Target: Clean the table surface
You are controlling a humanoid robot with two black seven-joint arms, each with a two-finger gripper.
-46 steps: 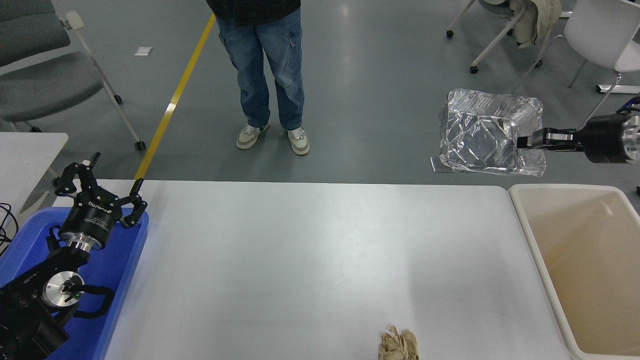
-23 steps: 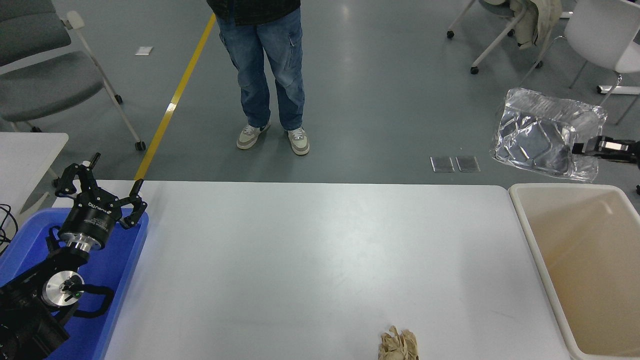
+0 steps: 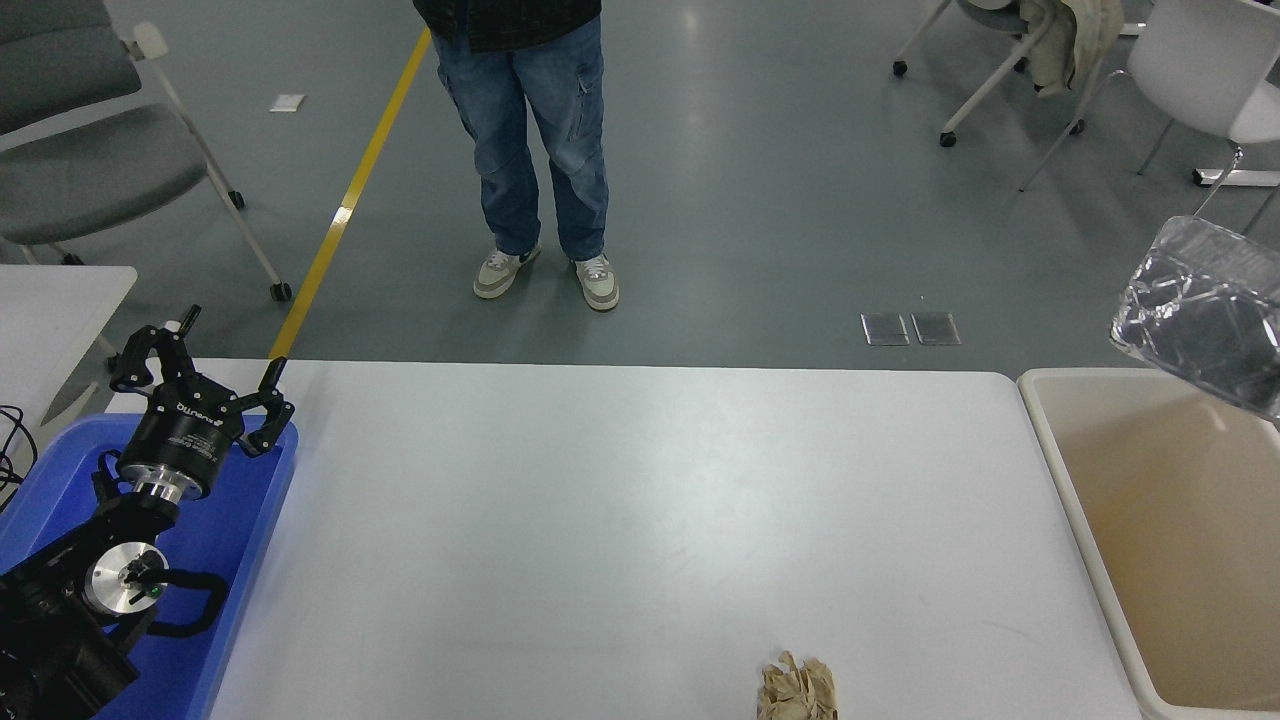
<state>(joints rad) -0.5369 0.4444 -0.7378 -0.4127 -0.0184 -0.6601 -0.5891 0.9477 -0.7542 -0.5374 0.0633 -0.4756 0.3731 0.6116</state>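
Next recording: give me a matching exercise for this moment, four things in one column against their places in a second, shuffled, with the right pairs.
Things
1. crumpled brown paper
2. crumpled silver foil
3. left gripper
4. beige bin

Places
A. in the air at the picture's right edge, over the bin's far end
B. beside the table surface on its right
C. on the table at its near edge
D. over the blue tray at the lower left

Pairs: 1-C, 2-A, 3-D, 4-B
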